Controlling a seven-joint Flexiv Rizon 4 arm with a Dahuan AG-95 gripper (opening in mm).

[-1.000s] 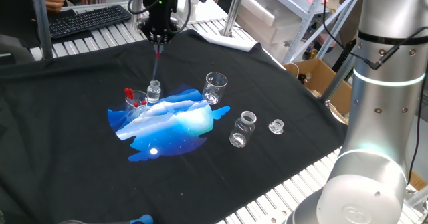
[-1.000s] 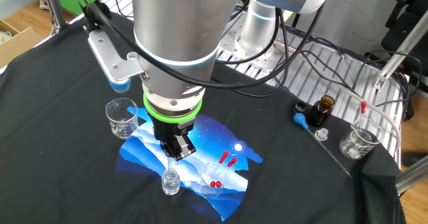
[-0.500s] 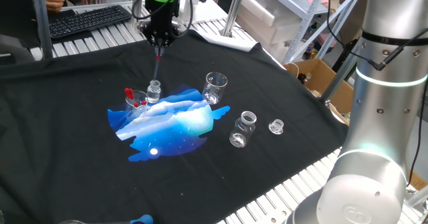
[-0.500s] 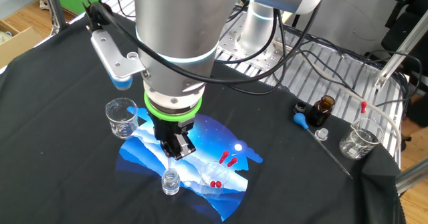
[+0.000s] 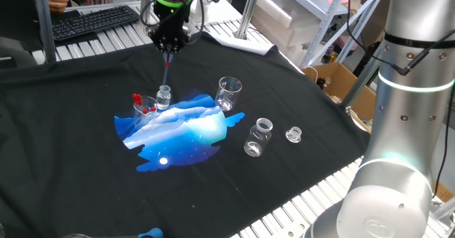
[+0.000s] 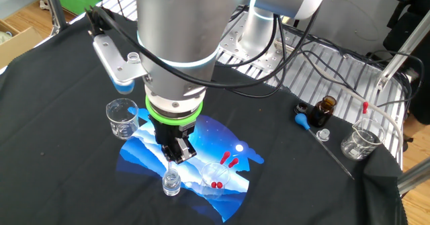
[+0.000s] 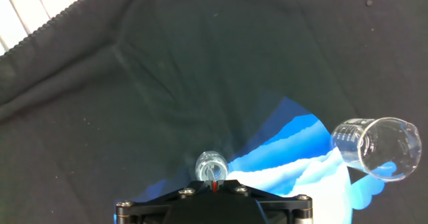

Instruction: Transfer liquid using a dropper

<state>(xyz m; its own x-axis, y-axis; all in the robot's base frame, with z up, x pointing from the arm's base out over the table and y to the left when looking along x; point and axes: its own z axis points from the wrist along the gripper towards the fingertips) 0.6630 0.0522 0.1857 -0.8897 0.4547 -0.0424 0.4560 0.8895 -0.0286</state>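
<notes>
At about the same height, the gripper (image 5: 168,50) pinches the dropper (image 5: 166,66) above the black cloth (image 5: 71,96) with its blue print (image 5: 185,131).

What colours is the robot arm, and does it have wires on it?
The arm is shiny silver-grey and round like a thick pipe. A bright green ring circles its wrist. Below that sits the black gripper. Black cables loop around the arm, and a grey bracket sticks out sideways.

dropper (image 5: 166,68) bulb hidden between the gripper (image 5: 168,50) fingers, its tip below too thin to make out, gripper body cut off in hand view
</notes>
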